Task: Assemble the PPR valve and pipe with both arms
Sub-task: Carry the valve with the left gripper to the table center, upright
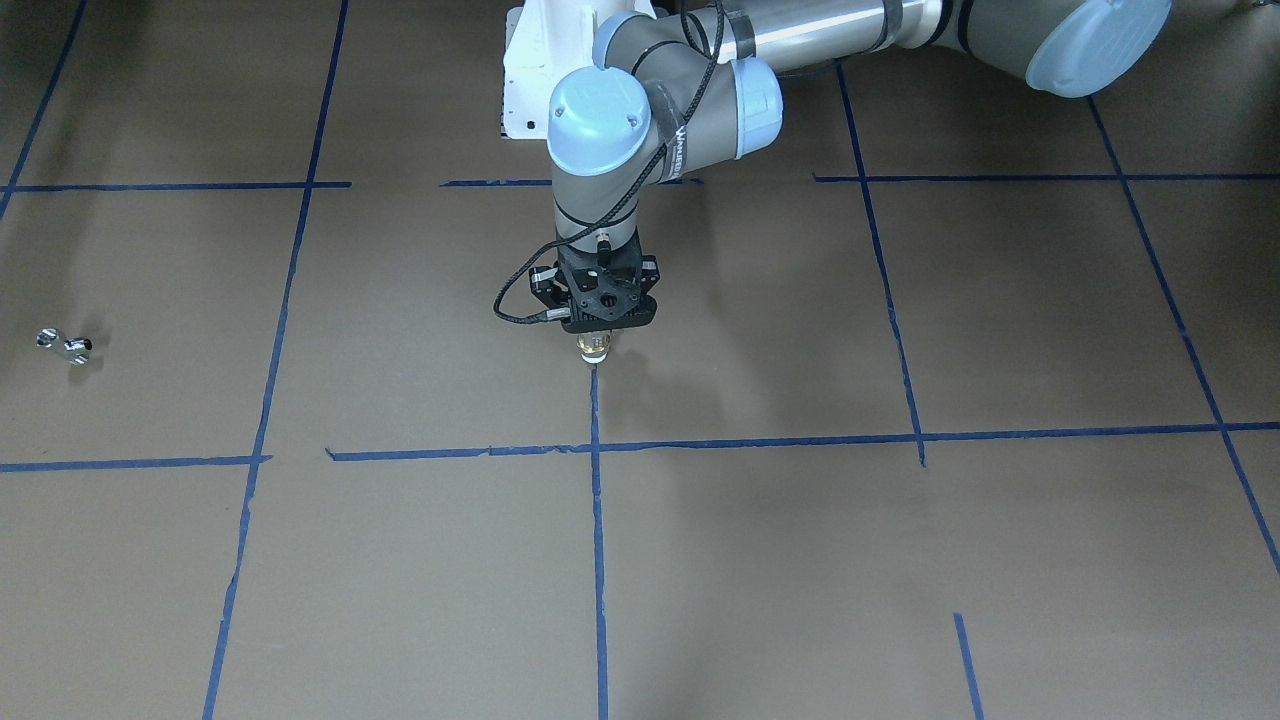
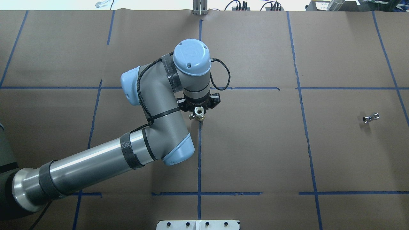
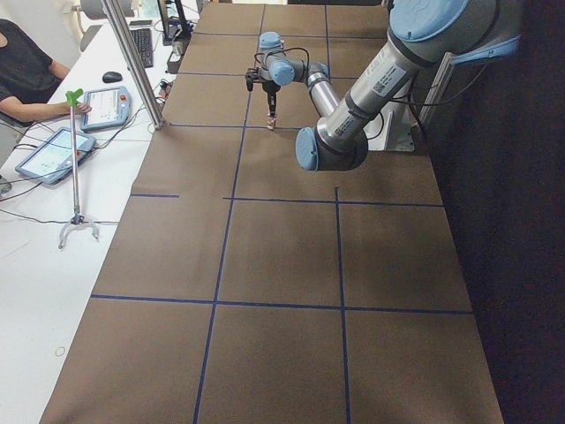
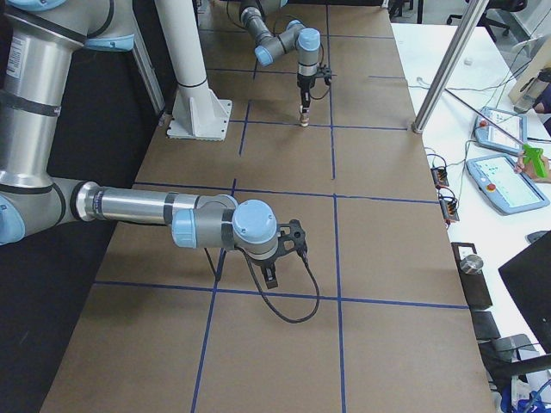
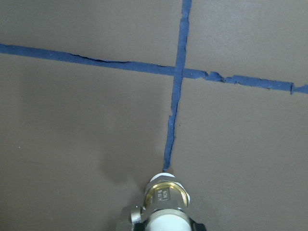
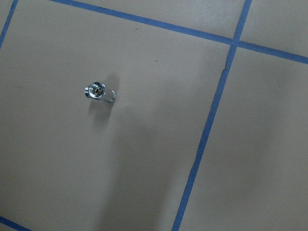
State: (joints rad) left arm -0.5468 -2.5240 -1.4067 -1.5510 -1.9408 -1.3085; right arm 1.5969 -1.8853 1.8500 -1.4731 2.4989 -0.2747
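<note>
The table (image 2: 255, 143) is being covered by brown paper, which is being divided into squares by blue tape lines (image 2: 199, 159). The left arm (image 2: 96, 163) is being stretched from the robot's left toward the middle of the table, its wrist pointed straight down. The right arm (image 4: 138, 206) is being shown only in the exterior right view, bent over the paper on the robot's right side. The left gripper (image 1: 598, 328) is being held closed around the PPR valve (image 5: 166, 202), which is being gripped by its white end. The valve is being kept upright, brass end down and the small metal nub out to one side, directly over a tape line. Whether its lower end is touching the paper cannot be told. The right gripper (image 4: 274, 274) is being hung well above the paper, and the state of its jaws cannot be told. The pipe (image 2: 370, 117) is being left lying on the paper on the robot's right side, well apart from the valve and touched by neither gripper.
</note>
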